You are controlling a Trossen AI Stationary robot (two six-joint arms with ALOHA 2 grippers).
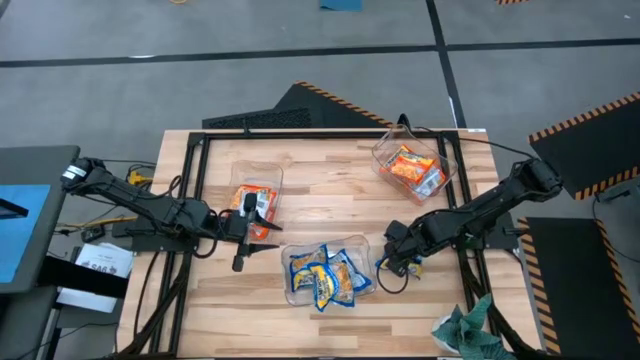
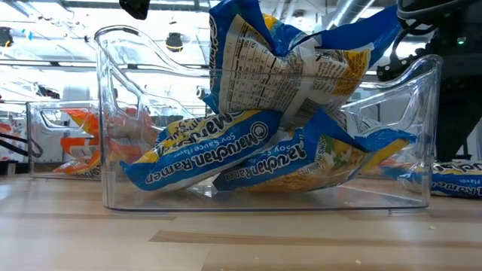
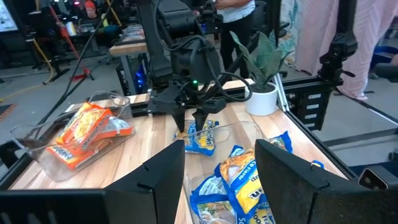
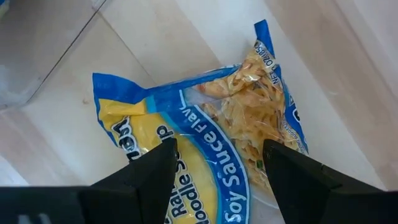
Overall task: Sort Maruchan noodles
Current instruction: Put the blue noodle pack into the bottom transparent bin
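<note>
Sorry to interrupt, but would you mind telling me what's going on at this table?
The robot is sorting Maruchan ramen packets by colour into clear tubs. The right tool hangs open over a blue-and-yellow packet lying on the table beside the blue-and-yellow tub. The left tool waits open and empty near an orange-packet tub; another orange-packet tub stands farther back.

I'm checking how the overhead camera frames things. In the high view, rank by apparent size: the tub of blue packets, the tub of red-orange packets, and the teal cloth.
1. Tub of blue packets and tub of red-orange packets: they look about alike, too close to rank.
2. Teal cloth: smallest, though the picture's edge cuts it off.
</note>
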